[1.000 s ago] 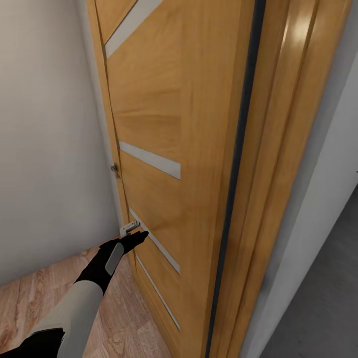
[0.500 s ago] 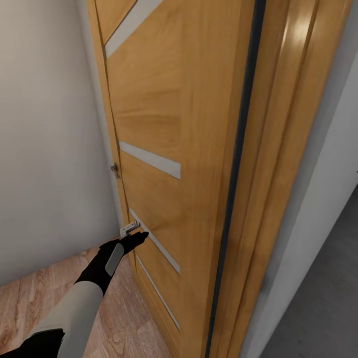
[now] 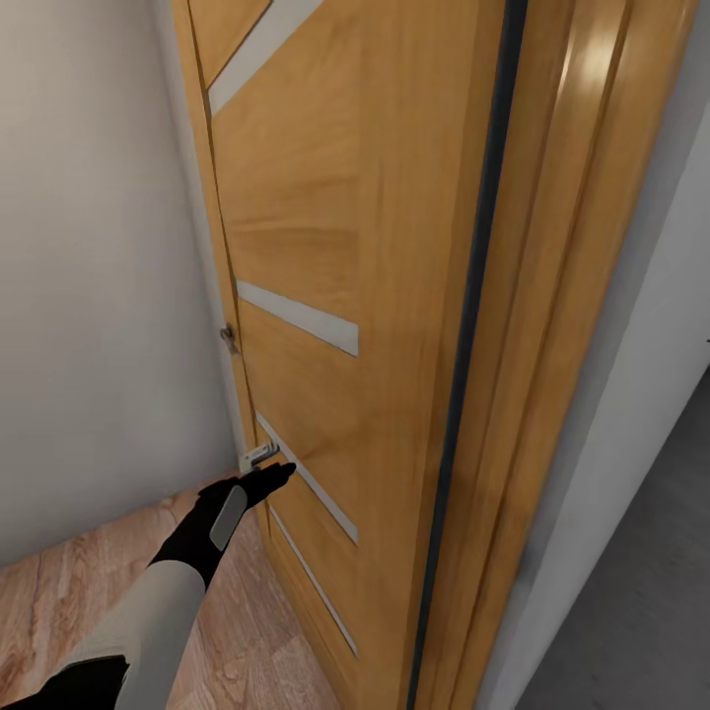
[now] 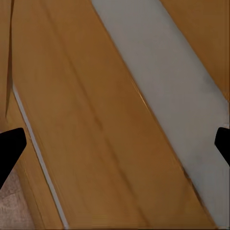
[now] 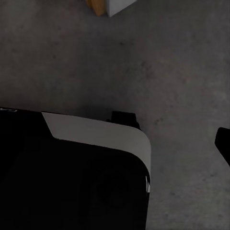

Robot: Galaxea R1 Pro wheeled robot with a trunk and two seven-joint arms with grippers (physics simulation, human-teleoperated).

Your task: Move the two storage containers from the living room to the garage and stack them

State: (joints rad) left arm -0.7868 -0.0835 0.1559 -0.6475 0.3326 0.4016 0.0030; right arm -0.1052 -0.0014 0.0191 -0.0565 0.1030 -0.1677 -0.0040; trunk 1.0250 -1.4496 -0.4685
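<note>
The two storage containers are out of view. My left gripper (image 3: 276,475) reaches low to a wooden door (image 3: 325,247), well below a small metal fitting (image 3: 258,454) at the door's edge. In the left wrist view this left gripper (image 4: 115,143) is open: black fingertips (image 4: 10,146) stand far apart with only door panel and a grey inlay strip (image 4: 163,81) between them. The right gripper (image 5: 115,143) hangs over the dark-grey concrete floor (image 5: 182,62). One of its fingertips (image 5: 223,143) shows at the picture's edge, with nothing held.
The door stands ajar against its thick wooden frame (image 3: 552,296). A white wall (image 3: 89,296) closes the left side over light wood-plank flooring (image 3: 59,602). Past the frame, concrete floor (image 3: 651,602) shows beside another white wall (image 3: 631,414). My own base (image 5: 72,177) sits under the right gripper.
The left hand has sunk very slightly at the door's lower edge. Nothing else has moved.
</note>
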